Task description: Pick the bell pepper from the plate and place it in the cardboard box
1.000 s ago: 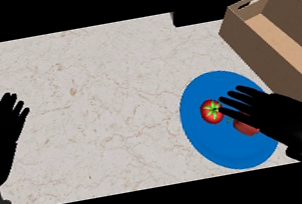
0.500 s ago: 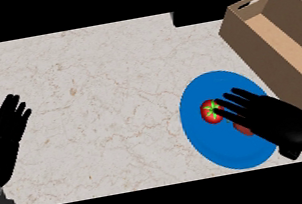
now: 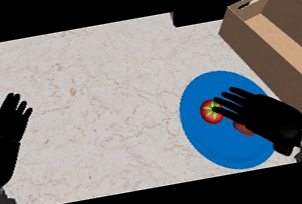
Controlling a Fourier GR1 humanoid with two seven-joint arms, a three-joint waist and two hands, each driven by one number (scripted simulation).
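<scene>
A red bell pepper (image 3: 210, 112) with a green stem lies on the blue plate (image 3: 215, 148) at the counter's right. My right hand (image 3: 265, 117) hovers over the plate, fingers straight, their tips at the pepper's right side and covering part of it. A red patch shows under the palm. The open cardboard box (image 3: 288, 54) stands just right of the plate. My left hand (image 3: 0, 143) rests open at the left edge, fingers up.
A dark object (image 3: 198, 14) sits at the counter's back edge, left of the box. The marble counter (image 3: 102, 102) stretches between the two hands.
My right hand has slid a little to the left over the plate, closer over the pepper. The left hand has not moved.
</scene>
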